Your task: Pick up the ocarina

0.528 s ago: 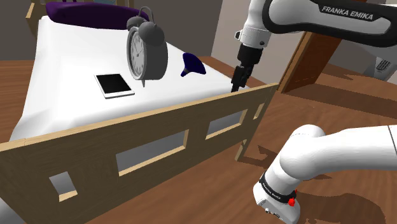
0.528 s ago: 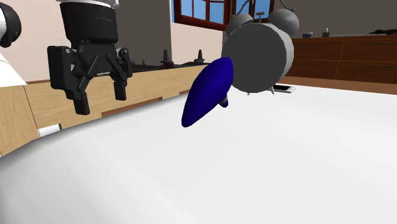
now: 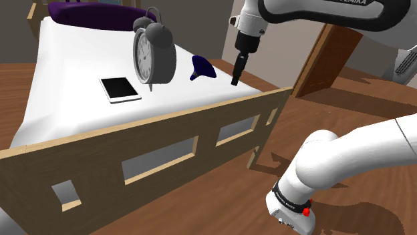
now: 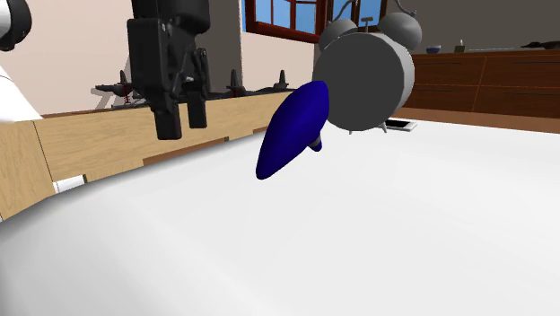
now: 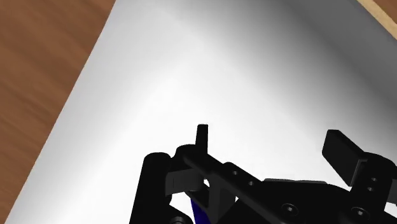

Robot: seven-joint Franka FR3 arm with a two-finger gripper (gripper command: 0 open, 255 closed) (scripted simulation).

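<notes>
Where the white mattress (image 3: 63,80) nears its foot end, the ocarina (image 3: 202,67) lies: deep blue, glossy, a rounded teardrop tapering to a point, with a small stub on its underside in the second exterior view (image 4: 292,130). It sits just beside a grey round alarm clock (image 3: 154,53) with two bells and a handle on top. My gripper (image 3: 235,81) hangs above the mattress to the shoulder view's right of the ocarina, apart from it, fingers (image 5: 340,153) spread and clasping nothing. A flat tablet (image 3: 120,89), black screen with a white border, lies on the clock's other side. A purple pillow (image 3: 93,13) is at the head end. The light wooden footboard (image 3: 167,137) has rectangular cutouts. The floor (image 3: 347,107) is brown wood planks. A wood-framed window (image 4: 287,18) and a dark dresser (image 4: 494,81) stand beyond.
</notes>
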